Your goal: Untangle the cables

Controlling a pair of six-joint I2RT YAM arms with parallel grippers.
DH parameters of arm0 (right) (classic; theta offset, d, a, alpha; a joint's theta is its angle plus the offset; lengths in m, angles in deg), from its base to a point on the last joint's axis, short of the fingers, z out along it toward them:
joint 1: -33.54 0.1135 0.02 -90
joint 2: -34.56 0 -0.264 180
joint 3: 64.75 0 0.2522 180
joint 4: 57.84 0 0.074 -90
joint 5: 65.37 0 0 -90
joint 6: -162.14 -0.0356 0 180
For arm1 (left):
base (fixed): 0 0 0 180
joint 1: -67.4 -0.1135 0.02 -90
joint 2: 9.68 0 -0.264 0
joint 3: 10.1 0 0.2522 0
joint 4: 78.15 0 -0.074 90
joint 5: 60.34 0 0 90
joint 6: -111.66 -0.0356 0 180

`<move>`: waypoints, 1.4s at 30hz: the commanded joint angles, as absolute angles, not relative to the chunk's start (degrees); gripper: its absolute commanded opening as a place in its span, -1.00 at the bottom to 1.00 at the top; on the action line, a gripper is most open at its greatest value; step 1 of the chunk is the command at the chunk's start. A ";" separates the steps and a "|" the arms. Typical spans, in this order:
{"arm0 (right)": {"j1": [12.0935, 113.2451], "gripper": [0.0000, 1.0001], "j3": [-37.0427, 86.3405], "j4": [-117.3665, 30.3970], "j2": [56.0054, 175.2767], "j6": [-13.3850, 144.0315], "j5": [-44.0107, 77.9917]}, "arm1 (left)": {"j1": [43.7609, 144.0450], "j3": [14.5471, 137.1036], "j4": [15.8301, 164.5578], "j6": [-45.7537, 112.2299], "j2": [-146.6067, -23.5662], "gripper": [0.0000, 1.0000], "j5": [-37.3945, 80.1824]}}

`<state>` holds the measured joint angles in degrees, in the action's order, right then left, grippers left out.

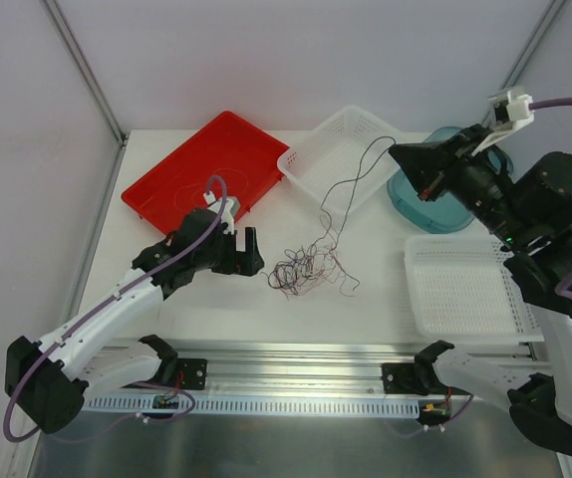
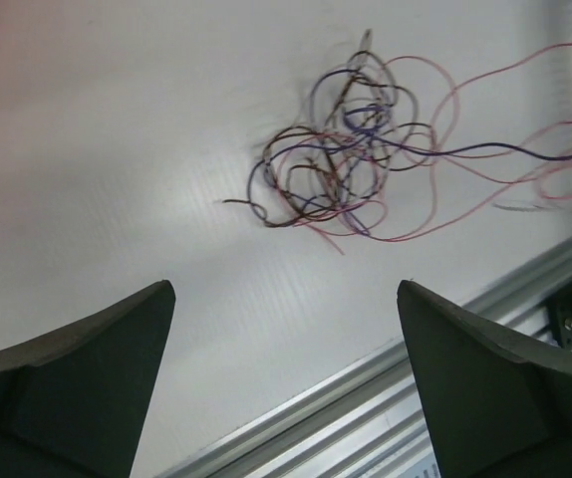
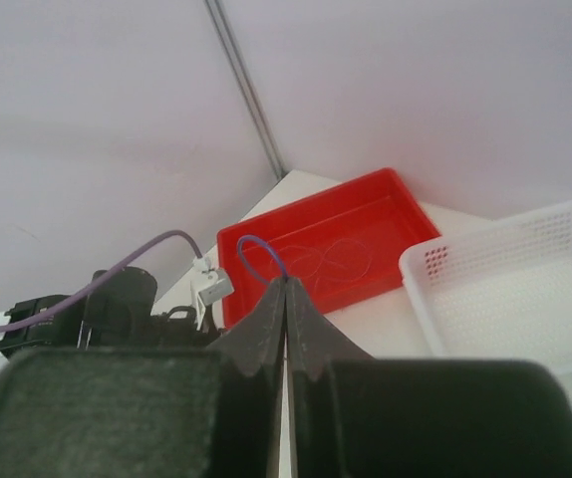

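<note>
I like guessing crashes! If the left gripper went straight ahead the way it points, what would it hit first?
Probably the cables, tangled just ahead of the left gripper; depth is unclear.

The cables [image 1: 306,271] are being seen as a loose, flat tangle of purple, dark red and black loops on the table [image 1: 386,299]. One purple strand [image 3: 269,252] is being held raised from it, up and rightwards.
</note>
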<state>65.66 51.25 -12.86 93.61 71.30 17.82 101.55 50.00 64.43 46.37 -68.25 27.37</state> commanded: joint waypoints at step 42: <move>72.48 -0.99 23.82 -20.53 88.71 57.90 18.65 | 121.19 54.11 119.73 49.61 -95.55 -0.53 28.60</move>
<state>72.11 23.58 -18.93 90.98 58.60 18.06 120.70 52.98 115.58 50.48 -97.21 26.37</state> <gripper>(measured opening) 0.011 0.299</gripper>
